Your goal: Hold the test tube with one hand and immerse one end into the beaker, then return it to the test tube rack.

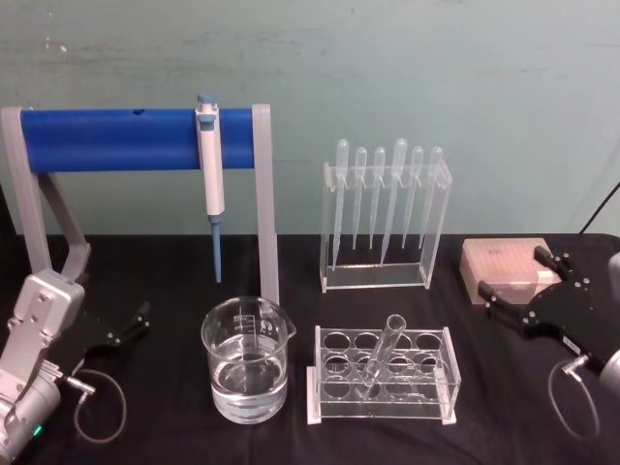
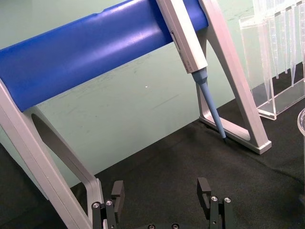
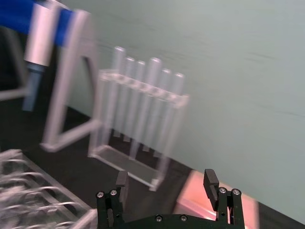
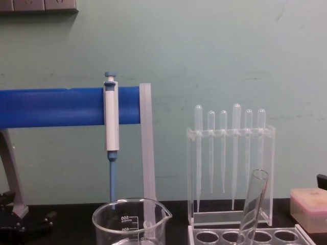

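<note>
Two claws released, empty: left claw low over surface (image 1: 174, 262) at 9 o'clock of beaker (image 1: 247, 363), right claw (image 1: 509, 271) higher, nearer tube. Test tube (image 1: 383, 351) leans in test tube rack (image 1: 448, 383), rim tipped toward 1 o'clock, lying at 8 o'clock from right claw.

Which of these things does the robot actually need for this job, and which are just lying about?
Needed: test tube, leaning in its rack; beaker; right gripper, open.
Just there: pipettes, pipettor, pink box, left gripper.
</note>
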You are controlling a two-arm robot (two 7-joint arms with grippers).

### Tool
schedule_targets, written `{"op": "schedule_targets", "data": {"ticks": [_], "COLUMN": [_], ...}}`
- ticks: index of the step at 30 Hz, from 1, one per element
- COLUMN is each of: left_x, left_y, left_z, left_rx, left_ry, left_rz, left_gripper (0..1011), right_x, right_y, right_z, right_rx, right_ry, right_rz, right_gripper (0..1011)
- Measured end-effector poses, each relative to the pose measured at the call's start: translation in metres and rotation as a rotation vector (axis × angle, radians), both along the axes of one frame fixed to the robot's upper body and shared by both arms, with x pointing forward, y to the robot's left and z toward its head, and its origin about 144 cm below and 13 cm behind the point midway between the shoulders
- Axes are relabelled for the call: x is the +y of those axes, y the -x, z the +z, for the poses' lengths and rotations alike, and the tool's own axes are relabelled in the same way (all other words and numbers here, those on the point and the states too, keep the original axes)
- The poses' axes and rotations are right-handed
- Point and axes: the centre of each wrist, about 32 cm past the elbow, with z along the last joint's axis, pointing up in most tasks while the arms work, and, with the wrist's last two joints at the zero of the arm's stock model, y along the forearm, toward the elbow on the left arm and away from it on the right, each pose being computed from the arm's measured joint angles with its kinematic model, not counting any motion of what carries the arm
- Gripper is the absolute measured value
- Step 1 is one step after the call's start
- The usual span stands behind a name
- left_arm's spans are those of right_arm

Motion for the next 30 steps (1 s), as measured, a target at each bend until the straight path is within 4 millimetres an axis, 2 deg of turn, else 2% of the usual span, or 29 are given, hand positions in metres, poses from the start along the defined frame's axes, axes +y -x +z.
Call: {"op": "schedule_targets", "data": {"ticks": [2, 7, 8, 16, 22, 30], "left_x": [0.0, 0.0, 0.0, 0.0, 0.0, 0.0], "left_y": [0.0, 0.0, 0.0, 0.0, 0.0, 0.0], "left_z": [0.0, 0.0, 0.0, 0.0, 0.0, 0.0], "left_rx": [0.0, 0.0, 0.0, 0.0, 0.0, 0.0], "left_ry": [0.0, 0.0, 0.0, 0.0, 0.0, 0.0], "left_rz": [0.0, 0.0, 0.0, 0.0, 0.0, 0.0], "left_gripper": [1000, 1000, 1000, 1000, 1000, 1000], "right_x": [-0.008, -0.019, -0.025, -0.036, -0.027, -0.009], "right_y": [0.002, 0.007, 0.008, 0.007, -0.002, -0.023], "right_z": [0.005, 0.01, 0.011, 0.01, 0.009, 0.002], "right_rx": [0.027, 0.061, 0.086, 0.154, 0.151, 0.149], "right_ry": [-0.024, -0.035, -0.037, -0.032, -0.023, -0.052], "right_rz": [0.095, 0.203, 0.275, 0.52, 0.655, 0.738], "right_gripper": [1002, 1002, 1002, 1002, 1002, 1002]}}
